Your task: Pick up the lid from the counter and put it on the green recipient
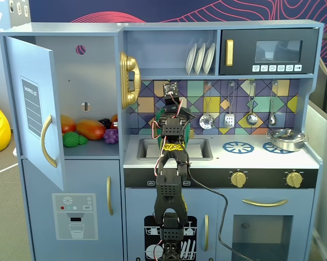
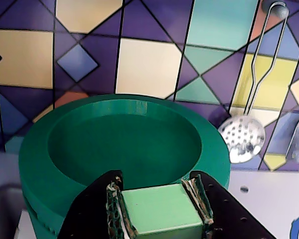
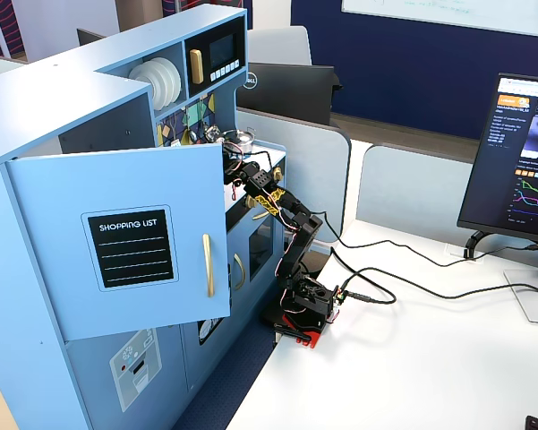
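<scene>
In the wrist view my gripper [image 2: 156,183] is shut on the light-green blocky knob [image 2: 161,209] of the round green lid [image 2: 124,144]. The lid is level and fills the middle of the view. Under its left edge a seam and the ribbed side of the green recipient [image 2: 38,226] show, so the lid sits on or just above it; I cannot tell whether they touch. In a fixed view the green pot [image 1: 159,117] shows partly behind the arm [image 1: 171,130], at the back of the counter by the tiled wall. In the side fixed view the gripper shows at the fridge door's right edge.
The sink [image 1: 198,148] lies in front of the pot. A blue burner ring [image 1: 238,147] and a low silver pot [image 1: 285,140] are to the right. Utensils hang on the tiles, a skimmer [image 2: 243,139] closest. The fridge door [image 1: 35,109] stands open on the left.
</scene>
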### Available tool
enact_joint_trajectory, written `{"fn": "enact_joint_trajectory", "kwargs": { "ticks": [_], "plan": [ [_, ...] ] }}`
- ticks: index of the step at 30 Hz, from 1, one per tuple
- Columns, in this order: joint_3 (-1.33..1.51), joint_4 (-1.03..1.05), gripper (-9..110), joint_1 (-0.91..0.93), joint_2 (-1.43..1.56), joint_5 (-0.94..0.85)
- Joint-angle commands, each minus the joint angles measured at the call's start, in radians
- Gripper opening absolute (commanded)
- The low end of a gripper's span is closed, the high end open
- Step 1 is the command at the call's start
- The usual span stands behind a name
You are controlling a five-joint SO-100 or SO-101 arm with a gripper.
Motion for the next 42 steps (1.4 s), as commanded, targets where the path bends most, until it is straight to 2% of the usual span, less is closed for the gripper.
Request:
{"fn": "enact_joint_trajectory", "kwargs": {
  "ticks": [1, 15, 19, 22, 30, 42],
  "plan": [
    [-0.008, 0.014, 0, 0.017, 0.058, -0.009],
    [0.025, 0.018, 0, -0.009, 0.072, 0.0],
    [0.025, 0.005, 24, 0.008, 0.077, 0.058],
    [0.026, 0.003, 31, 0.017, 0.084, 0.055],
    [0.127, 0.014, 33, 0.029, 0.21, 0.061],
    [0.667, 0.133, 29, 0.049, 0.721, 0.083]
  ]
}}
